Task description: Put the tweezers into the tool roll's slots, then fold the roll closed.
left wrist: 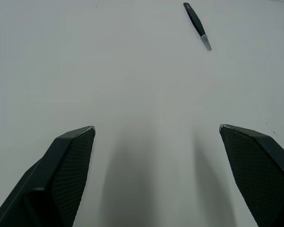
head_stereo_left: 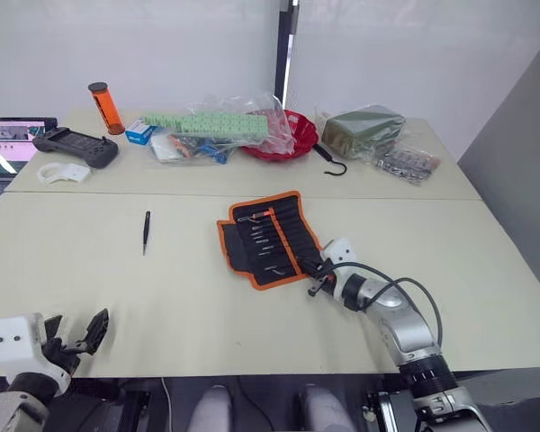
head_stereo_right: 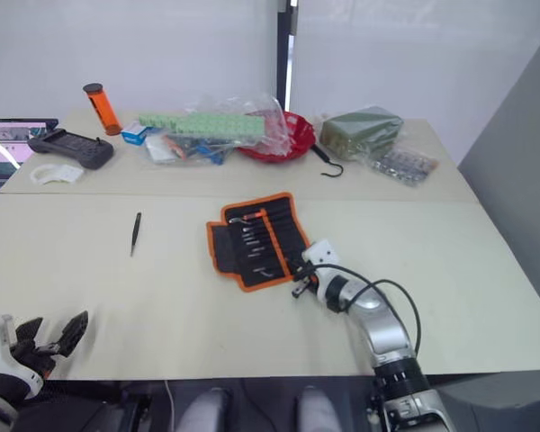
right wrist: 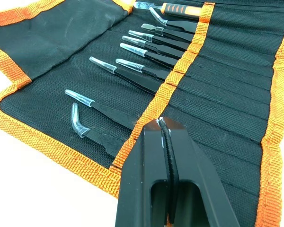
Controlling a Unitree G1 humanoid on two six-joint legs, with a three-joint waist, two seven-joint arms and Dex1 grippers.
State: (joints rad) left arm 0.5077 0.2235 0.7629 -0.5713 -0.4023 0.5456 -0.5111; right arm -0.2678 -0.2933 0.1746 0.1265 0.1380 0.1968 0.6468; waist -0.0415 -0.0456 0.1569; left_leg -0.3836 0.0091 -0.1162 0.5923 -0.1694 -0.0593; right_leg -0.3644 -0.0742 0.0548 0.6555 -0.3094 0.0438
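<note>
Tweezers (head_stereo_left: 146, 232), one loose pair, lie on the surface (head_stereo_left: 90, 270), long side pointing away, ahead of the spread left claw (head_stereo_left: 72, 337), the nearer one. Right claw (right wrist: 163, 127) is pressed together at the open tool roll (head_stereo_left: 265, 238)

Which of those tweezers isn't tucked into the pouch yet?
The lone tweezers lying bare on the table, left of the tool roll; the others sit in its slots.
</note>
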